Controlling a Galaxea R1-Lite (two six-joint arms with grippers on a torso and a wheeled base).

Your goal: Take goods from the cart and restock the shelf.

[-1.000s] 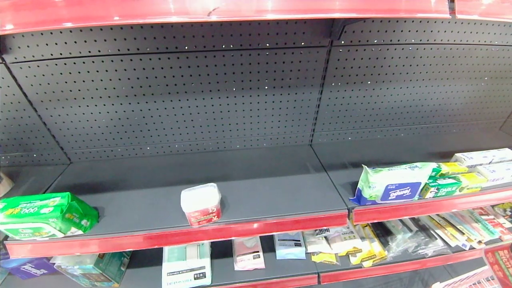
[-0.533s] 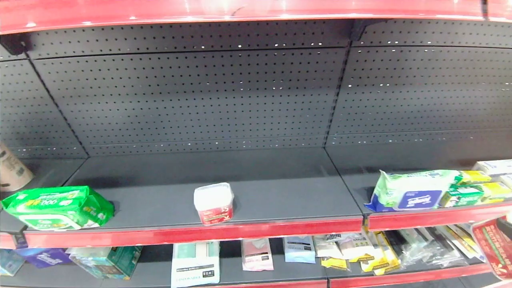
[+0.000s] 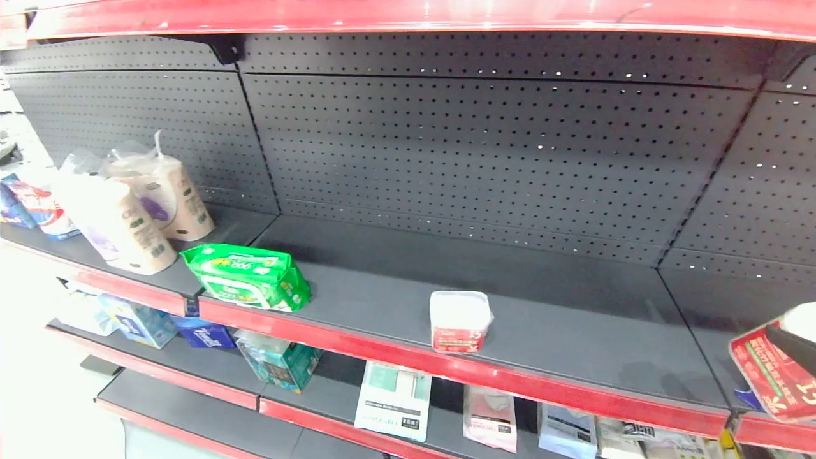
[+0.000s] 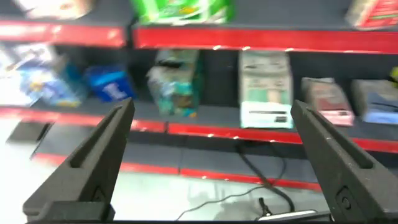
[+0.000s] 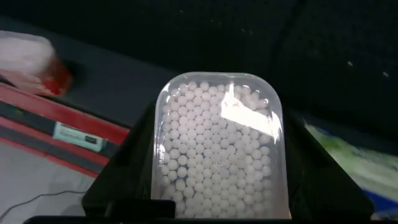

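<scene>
A clear-lidded tub (image 5: 219, 146) full of small white pieces sits between the dark fingers of my right gripper (image 5: 217, 180), which is shut on it. In the head view this red-labelled tub (image 3: 768, 373) hangs at the far right, just above the front edge of the dark shelf (image 3: 574, 331), with my right gripper (image 3: 787, 357) around it. A matching tub (image 3: 459, 320) stands upright near the shelf's red front strip; it is also the blurred tub (image 5: 34, 62) in the right wrist view. My left gripper (image 4: 211, 168) is open and empty, low in front of the lower shelves.
A green wipes pack (image 3: 247, 276) lies at the shelf's left end, with wrapped paper rolls (image 3: 131, 210) on the bay beyond. Packets and boxes (image 3: 392, 398) fill the lower shelf. A wide bare stretch lies between the standing tub and my held tub.
The head camera has swung, so the whole shelf picture has shifted right and tilted. The tub in my right gripper has moved across at about the same height.
</scene>
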